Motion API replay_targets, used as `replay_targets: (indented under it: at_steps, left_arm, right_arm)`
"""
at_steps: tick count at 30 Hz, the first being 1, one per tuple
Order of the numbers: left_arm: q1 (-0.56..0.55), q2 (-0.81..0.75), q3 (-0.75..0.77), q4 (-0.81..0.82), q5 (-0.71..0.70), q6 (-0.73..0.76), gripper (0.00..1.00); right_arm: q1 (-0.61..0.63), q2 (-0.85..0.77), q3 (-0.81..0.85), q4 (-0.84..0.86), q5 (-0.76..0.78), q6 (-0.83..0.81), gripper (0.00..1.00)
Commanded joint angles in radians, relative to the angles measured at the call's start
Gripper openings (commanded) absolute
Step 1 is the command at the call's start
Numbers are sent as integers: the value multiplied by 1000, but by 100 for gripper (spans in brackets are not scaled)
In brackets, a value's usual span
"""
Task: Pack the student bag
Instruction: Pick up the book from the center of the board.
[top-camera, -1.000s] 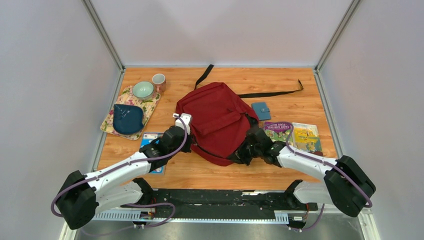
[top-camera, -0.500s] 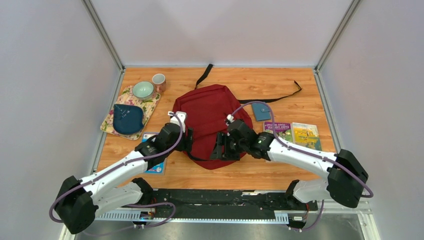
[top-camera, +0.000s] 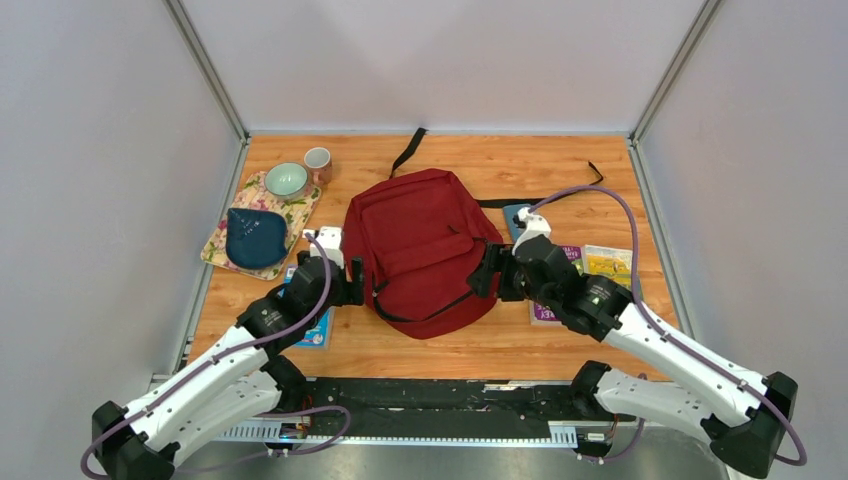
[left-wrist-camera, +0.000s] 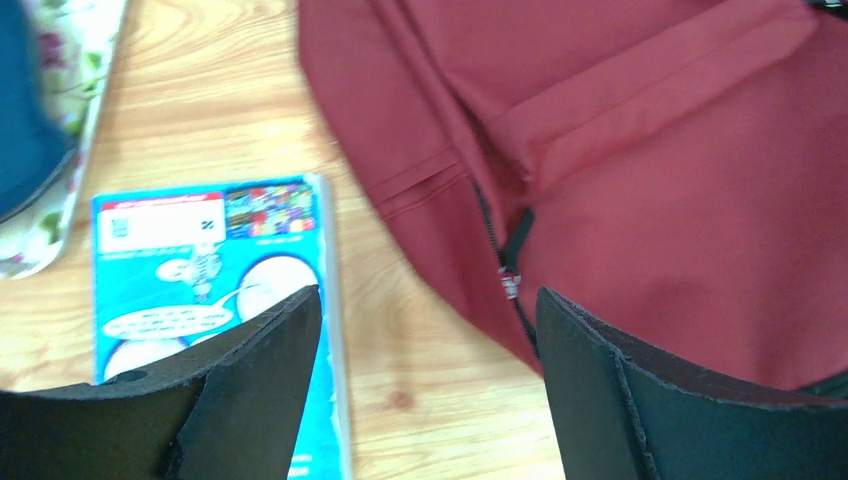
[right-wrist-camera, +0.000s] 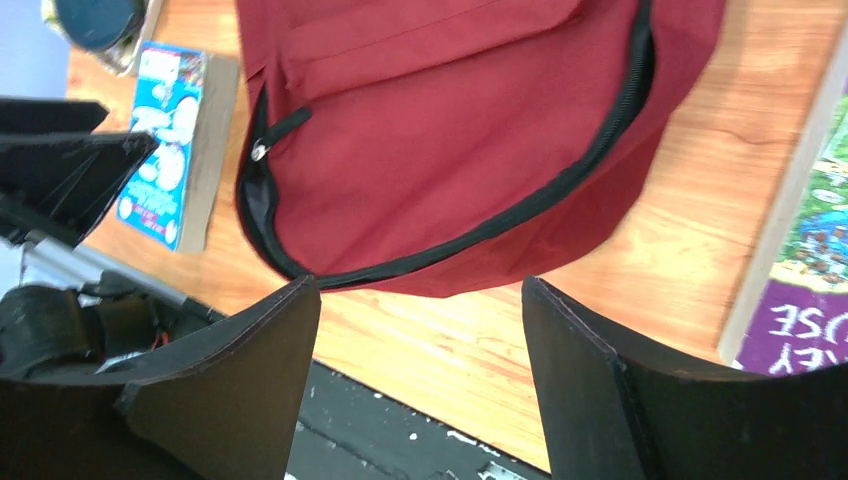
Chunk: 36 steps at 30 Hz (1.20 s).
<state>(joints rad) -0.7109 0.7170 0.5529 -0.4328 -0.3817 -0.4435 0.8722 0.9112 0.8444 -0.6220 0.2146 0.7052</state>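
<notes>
The student bag (top-camera: 420, 245), dark red with black zippers, lies flat at the middle of the table, front pocket up. My left gripper (top-camera: 352, 283) sits just off the bag's left edge, open and empty. In the left wrist view it (left-wrist-camera: 428, 292) hovers over bare wood, with the bag (left-wrist-camera: 650, 200) to its right. My right gripper (top-camera: 490, 272) is at the bag's right edge, also open with nothing in it. The right wrist view shows it (right-wrist-camera: 420, 282) above the table's near edge, the bag (right-wrist-camera: 450, 150) and its curved zipper (right-wrist-camera: 560, 190) just beyond.
A blue booklet (top-camera: 318, 330) lies under my left arm, also in view at booklet (left-wrist-camera: 210, 260). Two picture books (top-camera: 585, 262) and a teal wallet (top-camera: 512, 212) lie right of the bag. On a floral mat (top-camera: 300, 210) at the left sits a dark blue pouch (top-camera: 255, 237), with a bowl (top-camera: 286, 180) and mug (top-camera: 318, 160).
Both grippers have opened and let go of the bag, then drawn back to its left and right sides. The bag has settled flat, slightly closer to the near edge.
</notes>
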Motion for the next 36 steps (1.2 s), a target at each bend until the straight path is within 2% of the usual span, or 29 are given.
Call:
replay_targets:
  at_steps: [1,2,3,5,12,16,18,24,28,32,36]
  left_arm:
    - [7,-34,18,-130,-169,2,86]
    - [19,-39,13,-147,-193,5,86]
    - [34,-42,7,-180,-229,2,86]
    - [79,-59,-8,-202,-223,8,87]
    - [393,-148,-44,-208,-61,75,91]
    - [484,-137,-36,-225,15,95,91]
    - [490,-131,-38,-236,-5,89,92]
    - [559,-110,-47,-271,9,71,91]
    - [593,-91,-33,-274,44,65,92]
    - [616,-73,-33,-273,33,71,91]
    - [704,-33,-48,-231,104,86,92]
  right_arm:
    - [-2,9,1,94,-160,-76,77]
    - [-2,23,-1,144,-202,-67,77]
    - [-1,43,-1,174,-336,-58,77]
    - [11,113,10,215,-409,-38,77]
    - [94,268,85,268,-449,-19,78]
    - [102,284,111,231,-379,-18,78]
    - [102,284,156,144,-283,-45,78]
    - [102,285,223,56,-219,-98,78]
    - [96,255,194,21,-58,-59,80]
    - [73,233,173,47,-110,-69,80]
    - [71,250,173,65,-176,-72,80]
